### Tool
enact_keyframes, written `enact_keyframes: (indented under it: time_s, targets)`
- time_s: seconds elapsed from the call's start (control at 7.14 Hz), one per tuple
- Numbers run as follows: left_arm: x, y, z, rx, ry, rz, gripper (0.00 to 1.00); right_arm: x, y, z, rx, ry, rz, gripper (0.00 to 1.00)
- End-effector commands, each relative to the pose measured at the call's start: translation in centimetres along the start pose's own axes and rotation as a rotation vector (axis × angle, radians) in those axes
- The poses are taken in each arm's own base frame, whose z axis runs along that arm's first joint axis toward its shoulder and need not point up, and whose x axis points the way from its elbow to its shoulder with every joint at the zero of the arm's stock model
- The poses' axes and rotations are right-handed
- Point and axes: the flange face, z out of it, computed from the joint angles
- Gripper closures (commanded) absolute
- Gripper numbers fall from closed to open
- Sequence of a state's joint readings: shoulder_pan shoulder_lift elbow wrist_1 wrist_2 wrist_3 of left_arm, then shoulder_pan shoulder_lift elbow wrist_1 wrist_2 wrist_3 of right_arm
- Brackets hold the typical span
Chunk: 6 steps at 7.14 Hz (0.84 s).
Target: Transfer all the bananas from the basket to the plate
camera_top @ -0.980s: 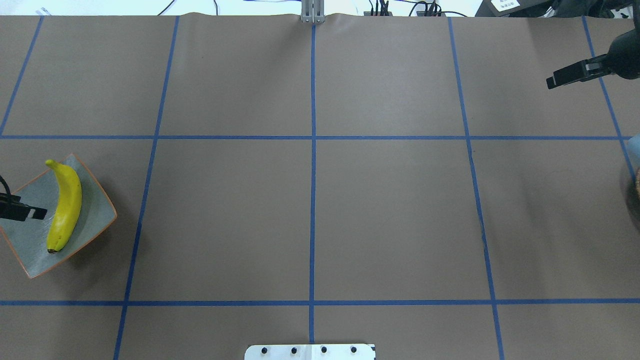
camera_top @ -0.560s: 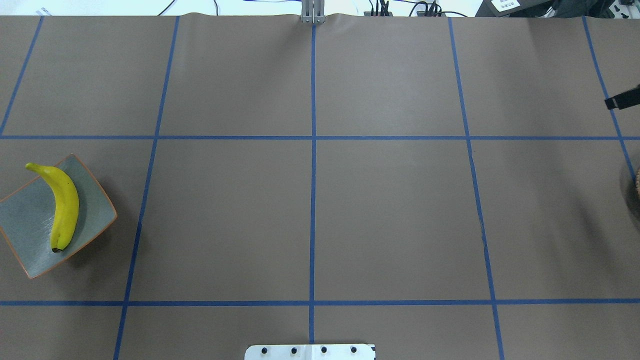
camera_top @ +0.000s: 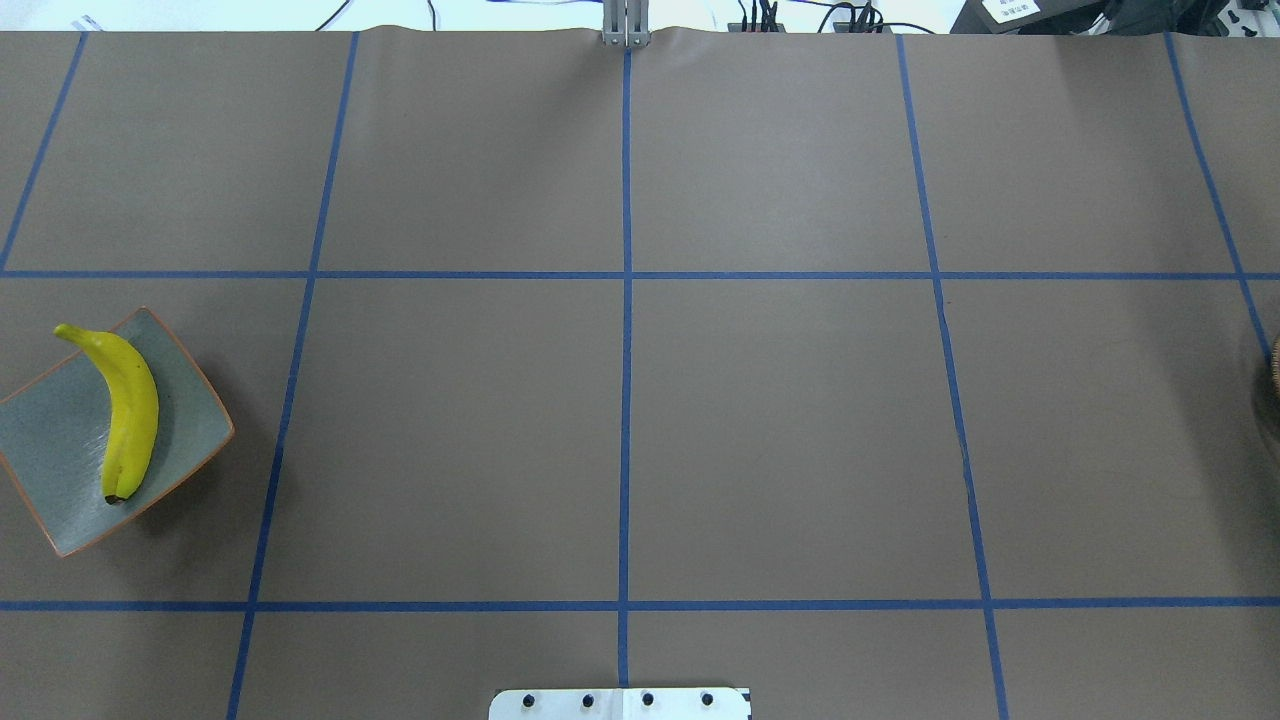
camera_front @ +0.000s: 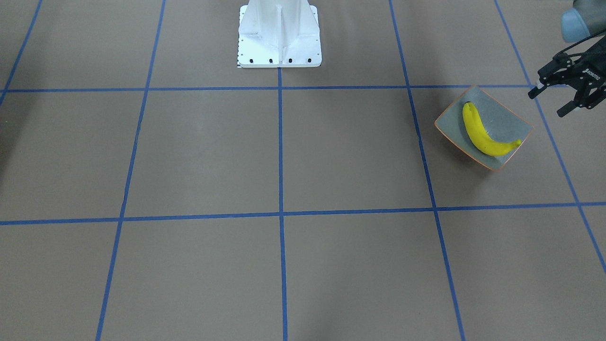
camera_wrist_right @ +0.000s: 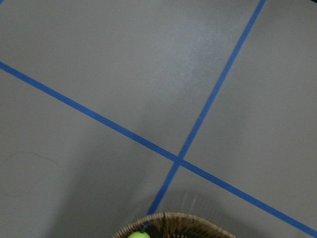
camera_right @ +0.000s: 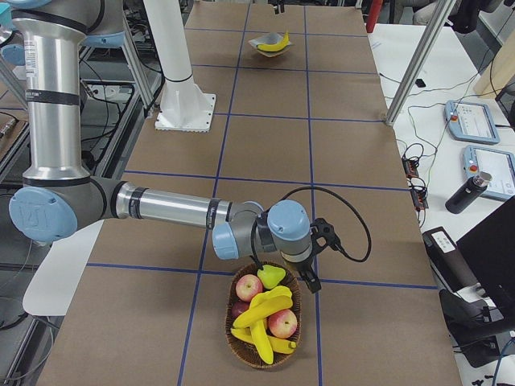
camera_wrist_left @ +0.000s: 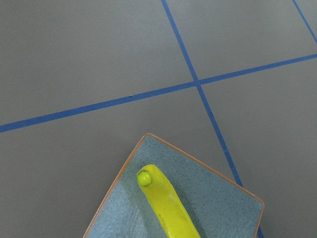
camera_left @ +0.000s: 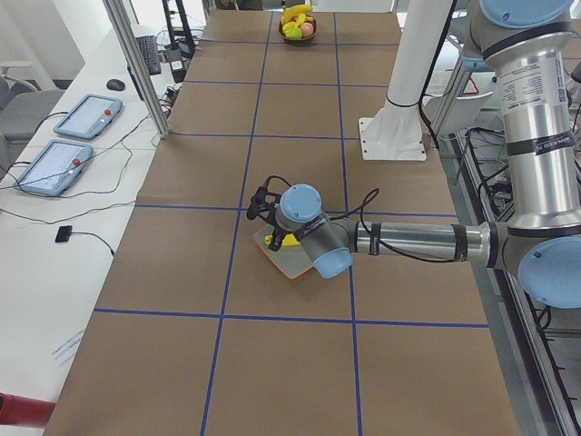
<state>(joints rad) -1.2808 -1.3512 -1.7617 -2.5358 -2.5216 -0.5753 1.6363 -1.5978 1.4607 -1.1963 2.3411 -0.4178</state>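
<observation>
One yellow banana (camera_front: 483, 132) lies in the square grey-green plate (camera_front: 509, 118) with an orange rim; they also show in the overhead view as the banana (camera_top: 130, 410) and the plate (camera_top: 50, 450). My left gripper (camera_front: 547, 104) is open and empty, hovering just beside the plate. The wicker basket (camera_right: 231, 336) holds several more bananas (camera_right: 261, 310). My right gripper (camera_right: 310, 269) hangs over the basket's near rim; it is open. The basket's rim (camera_wrist_right: 168, 219) shows at the bottom of the right wrist view.
Apples (camera_right: 282, 323) and a green fruit (camera_right: 272, 276) lie in the basket with the bananas. The white robot base (camera_front: 278, 35) stands at the table's middle edge. Blue tape lines grid the brown table.
The left gripper drew back off the plate and out of the overhead view. The banana shifted slightly on the plate and settled. The right gripper moved right, out of the overhead view.
</observation>
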Motion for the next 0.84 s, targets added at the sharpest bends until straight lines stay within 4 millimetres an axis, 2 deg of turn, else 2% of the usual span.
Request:
enact_keyframes:
  time_s: [0.0,0.14,0.56,0.7]
  targets:
    - [0.3,-0.2,-0.1,0.005,0.002,0.007,0.0,2.9,3.9,2.6,-0.053,-0.019,0.02,0.0]
    - [0.4,-0.3,-0.1,0.008,0.004,0.014,0.0,2.6,4.7,2.8,-0.058,-0.022,0.1,0.0]
    - [1.0,-0.9,-0.3,0.018,0.009,0.026,0.0,1.3,7.0,6.2,-0.097,-0.018,0.057,0.0]
    - [1.1,-1.1,-0.3,0.018,0.01,0.03,0.0,1.1,7.0,6.8,-0.099,-0.015,0.037,0.03]
